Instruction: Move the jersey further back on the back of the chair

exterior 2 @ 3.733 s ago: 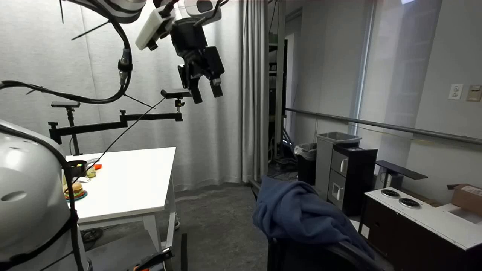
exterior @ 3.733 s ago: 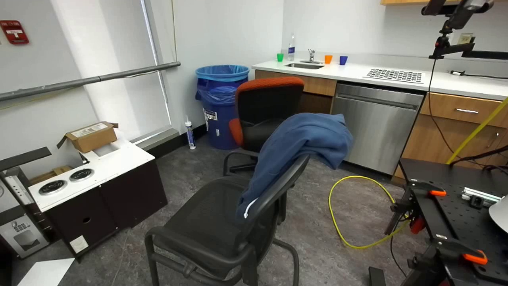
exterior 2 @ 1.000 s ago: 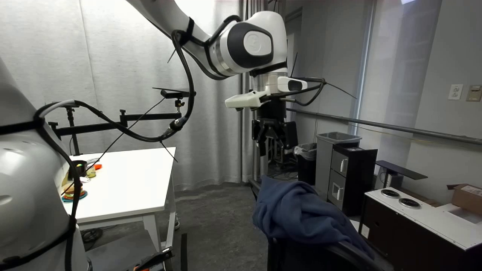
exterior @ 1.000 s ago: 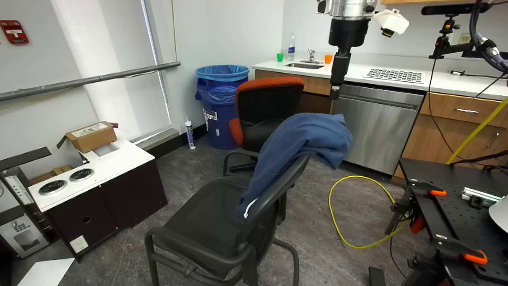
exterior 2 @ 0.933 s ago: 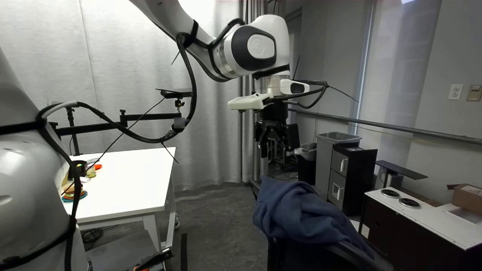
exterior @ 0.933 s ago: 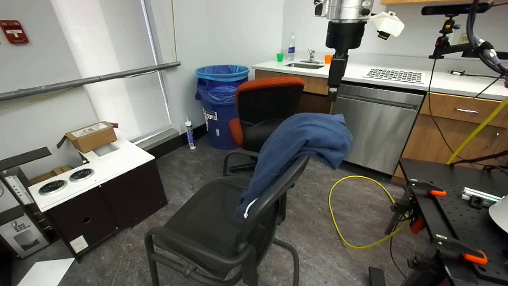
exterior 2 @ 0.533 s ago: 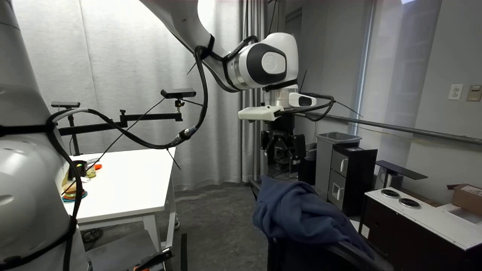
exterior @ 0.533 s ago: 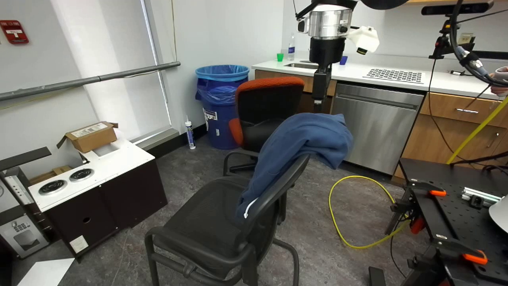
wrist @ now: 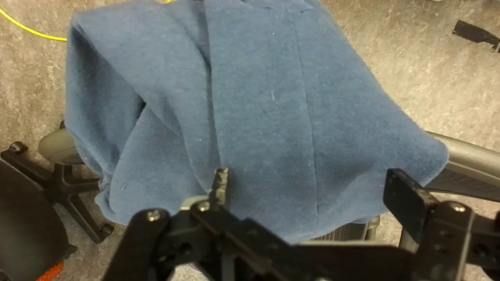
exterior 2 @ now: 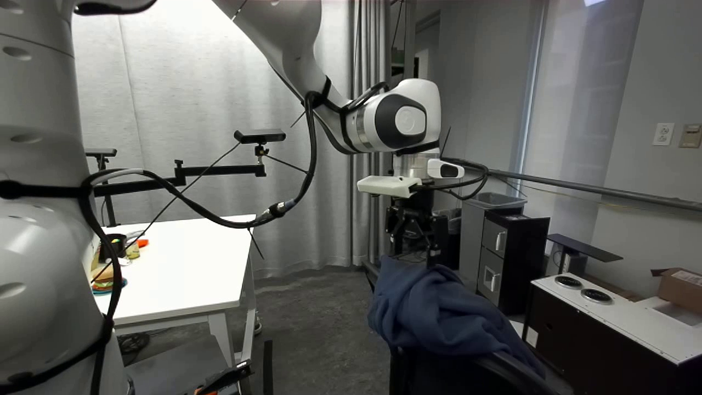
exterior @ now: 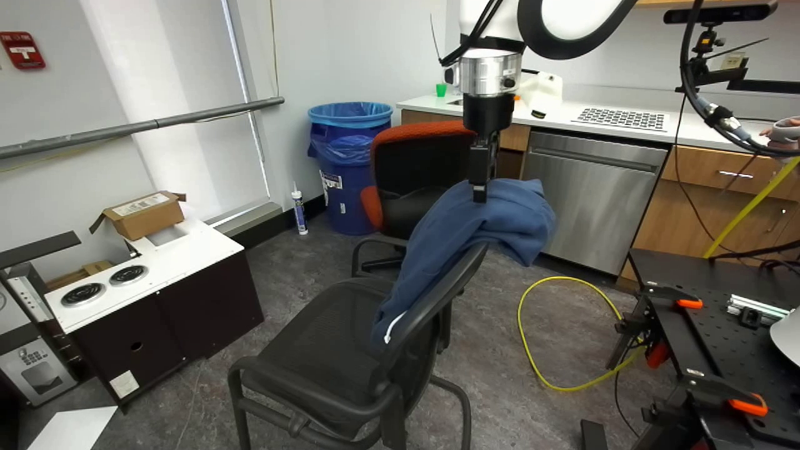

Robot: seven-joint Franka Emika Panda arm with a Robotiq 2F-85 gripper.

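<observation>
Wrist view puts the jersey (wrist: 265, 97) across the centre and upper middle of the frame, a blue spread of folds with a seam running down it. In both exterior views it lies draped over the back of the black chair (exterior: 331, 331): one end hangs on the seat side, tipped with a white drawstring (exterior: 392, 327), and the bulk is bunched over the upper end of that back. Its own weight probably holds it there. Just above the bunched part is the gripper (wrist: 313, 189), pointing down, its fingers (wrist: 406, 207) well apart with nothing clamped between them; whether a tip touches the cloth cannot be told. Such a wide stance looks chosen to straddle a fold, which would then be pinched and drawn further back. Beyond, near the centre of an exterior view, an orange-backed chair (exterior: 422, 165) stands close behind, perhaps parked out of the way. As for writing, the red wall box (exterior: 24, 50) at upper left bears white lettering, the cardboard box (exterior: 142, 215) at left has a printed label, and the caulk tube (exterior: 299, 214) and blue bin (exterior: 355, 190), both left of centre, carry labels too; all is too small to read, and no brand can be made out.
</observation>
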